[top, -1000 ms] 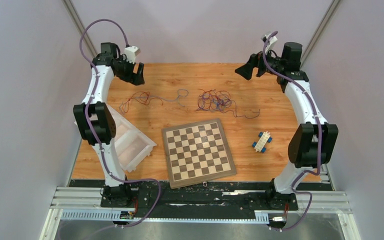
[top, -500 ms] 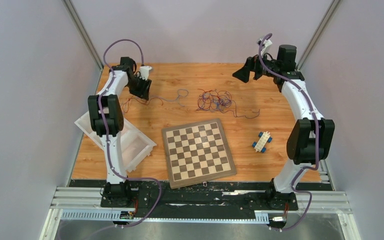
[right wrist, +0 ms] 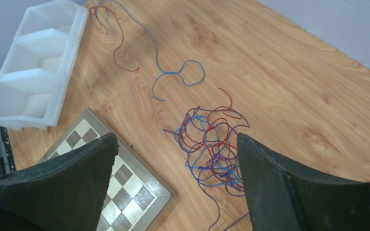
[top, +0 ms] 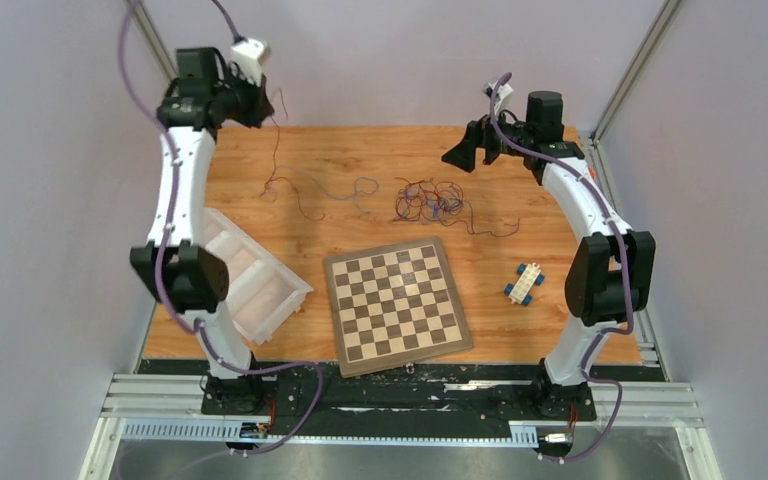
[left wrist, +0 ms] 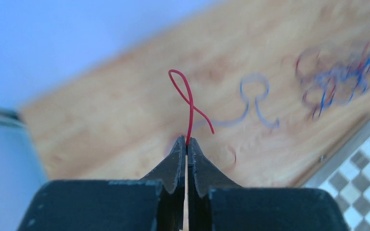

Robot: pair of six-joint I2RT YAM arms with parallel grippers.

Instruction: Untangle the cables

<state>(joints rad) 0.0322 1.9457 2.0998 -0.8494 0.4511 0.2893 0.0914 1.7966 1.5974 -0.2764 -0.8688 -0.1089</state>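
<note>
Your left end effector (left wrist: pixel 187 142) is held high over the far left corner of the light wooden desk (top: pixel 550 200). Its jaws are pinched tight on a thin red wire (left wrist: pixel 191 103). In the left wrist view the wire rises from between the fingertips and curls into a small loop.

From above, a thin strand hangs from that end effector down to the desk, where its lower part trails across the far left area. Just to its right lies a thin blue wire (right wrist: pixel 192 61) with one round loop in it. Whether the two touch you cannot tell.

The tangle of red, blue and dark purple wires (right wrist: pixel 211 144) rests on the desk around the far middle, well apart from the gripped wire.

Your right end effector (right wrist: pixel 176 139) hovers above the desk at the far right with its jaws spread wide and nothing between them. Its wrist camera looks down on the tangle.

A wooden chessboard (top: pixel 397 300) lies near of the tangle, not touching it. A white plastic compartment tray (top: pixel 278 305) sits at the left edge. A small white toy brick with blue wheels (top: pixel 525 282) lies to the right of the chessboard.
</note>
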